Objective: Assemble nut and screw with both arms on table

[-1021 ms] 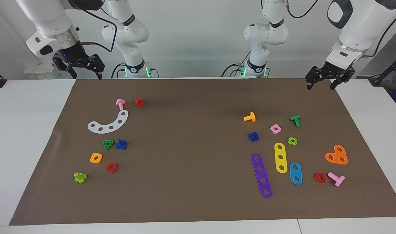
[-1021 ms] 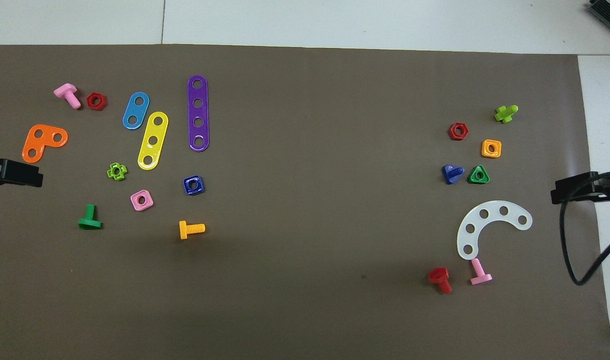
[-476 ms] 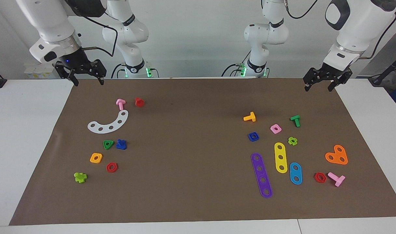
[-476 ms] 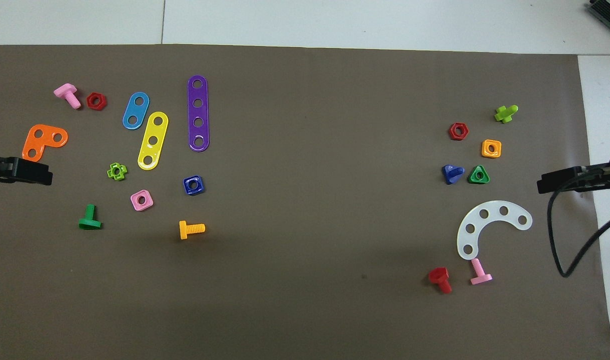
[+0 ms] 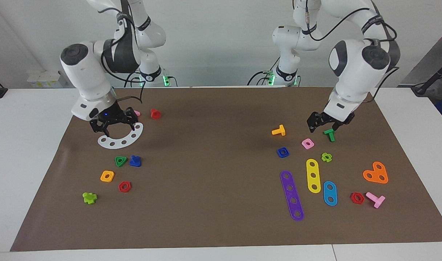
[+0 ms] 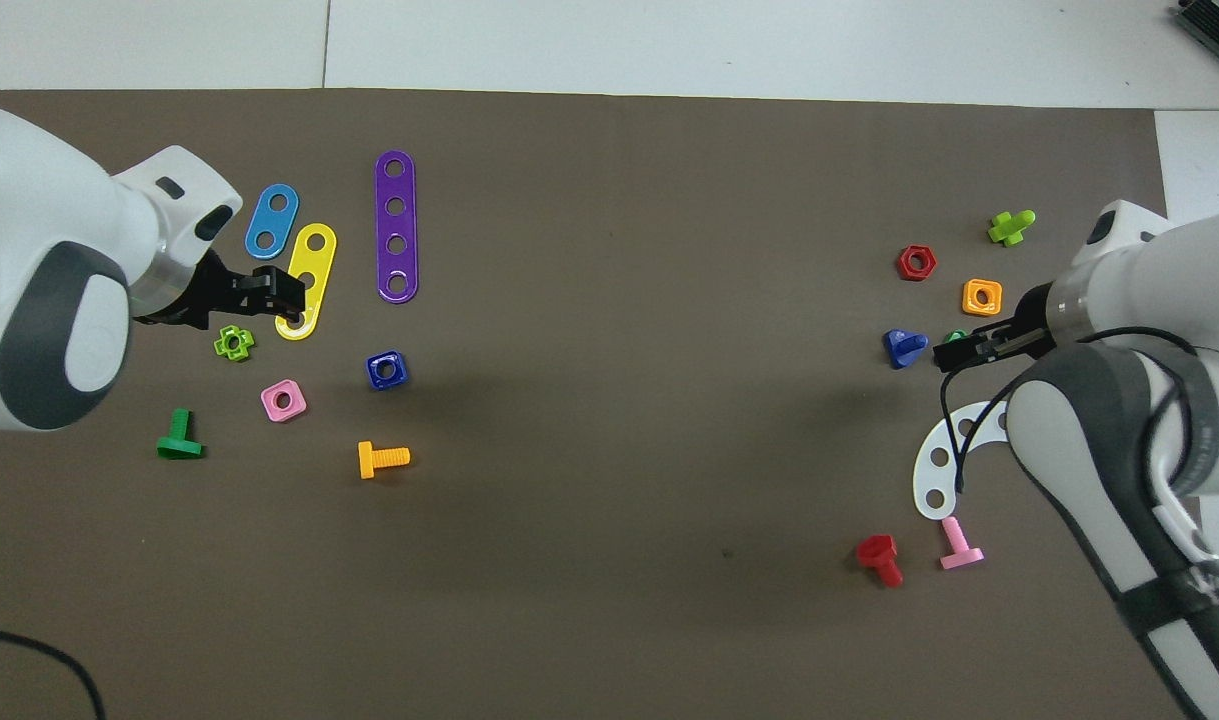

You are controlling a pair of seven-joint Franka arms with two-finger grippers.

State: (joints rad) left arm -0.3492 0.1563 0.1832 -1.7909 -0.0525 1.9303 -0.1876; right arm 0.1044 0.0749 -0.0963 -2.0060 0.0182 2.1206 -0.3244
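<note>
Two glossy white robot arms hang over a wide white tabletop [image 5: 32, 152] overlaid with a matte brown mat [image 5: 213, 181], strewn with bright plastic construction-toy pieces.

The left end effector [image 5: 324, 125], fingers apart and holding nothing, hovers over the mat just beside a green T-shaped bolt [image 5: 330, 135] and a pink square nut [image 5: 308, 144]. The small blue square plastic nut [image 5: 283, 152], round hole facing up, lies flat on the mat at the left arm's end of the tabletop, beside the pink nut and a little farther from the robots than an orange T-shaped bolt [image 5: 279, 131]; nothing touches it. In the overhead view the same nut [image 6: 386, 370] sits apart from the purple four-hole strip [image 6: 396, 226].

The right end effector [image 5: 114, 125], fingers spread and empty, hangs low over a white curved perforated strip [image 5: 121, 139]. The small dark-blue plastic toy bolt [image 5: 135, 161] rests on the mat at the right arm's end, just beside a green triangular nut [image 5: 120, 161] and farther from the robots than the white strip. An orange square nut [image 5: 107, 176] and a red hexagonal nut [image 5: 124, 186] lie near it.
</note>
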